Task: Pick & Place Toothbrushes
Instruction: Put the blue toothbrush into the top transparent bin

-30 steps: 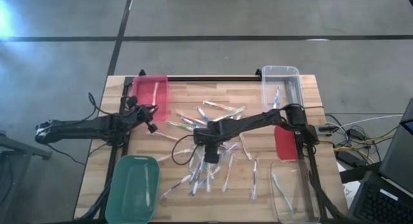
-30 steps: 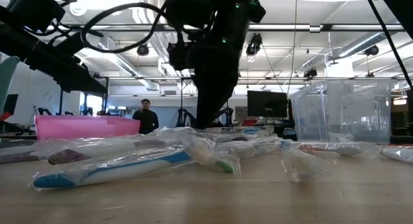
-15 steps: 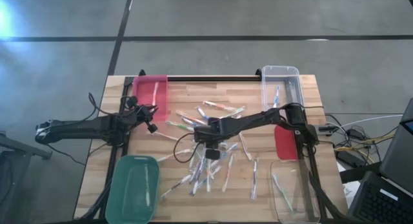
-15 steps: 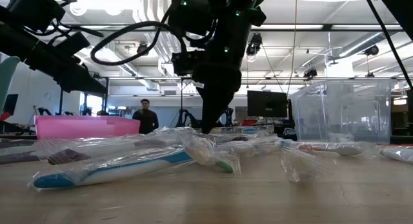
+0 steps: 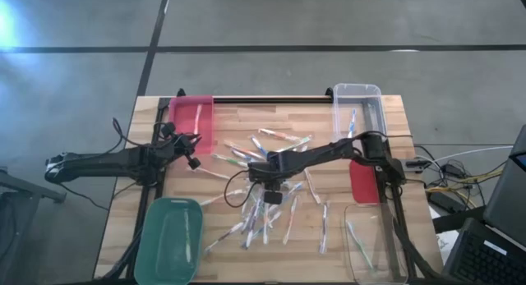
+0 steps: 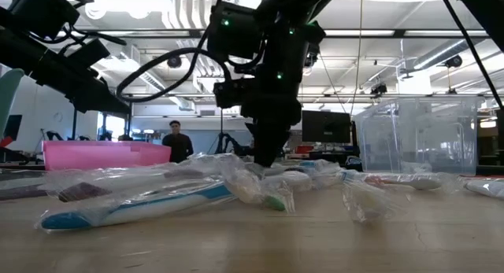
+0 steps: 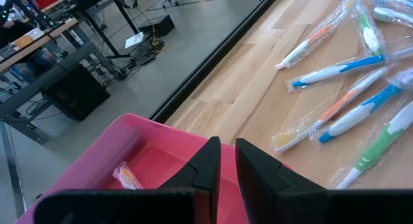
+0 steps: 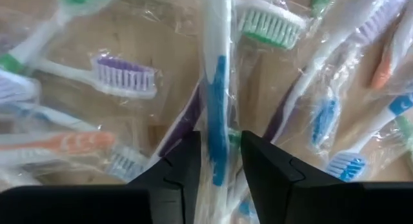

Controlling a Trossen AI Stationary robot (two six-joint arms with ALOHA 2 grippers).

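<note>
Several wrapped toothbrushes [image 5: 263,211] lie scattered and piled on the wooden table's middle. My right gripper [image 5: 271,193] points steeply down into the pile [image 6: 268,159]. Its fingers are part open around a white-and-blue toothbrush [image 8: 216,75] that lies in its clear wrapper on other brushes. My left gripper [image 5: 194,159] hovers at the table's left over the near end of the pink bin [image 7: 97,172]. It stands shut to a thin slit, with nothing between its fingers [image 7: 227,166]. One brush [image 5: 199,119] lies in that bin. My right gripper has the white-and-blue toothbrush's handle [image 8: 218,130], in its wrapper, between the two fingers, not yet pinched. They come from above, pointing steeply down, one on each long side of the handle. The brush lies on the pile beneath it, with its far part running out ahead of the fingers.
A green bin [image 5: 168,240] sits at the near left and a clear bin [image 5: 374,248] at the near right. Another clear bin [image 5: 357,108] stands at the far right, with a red flat piece [image 5: 364,180] near the right edge. A person [image 6: 179,141] stands far behind the table.
My right gripper has sunk toward the pile of toothbrushes and now reaches down among them. The pile itself looks unmoved.
</note>
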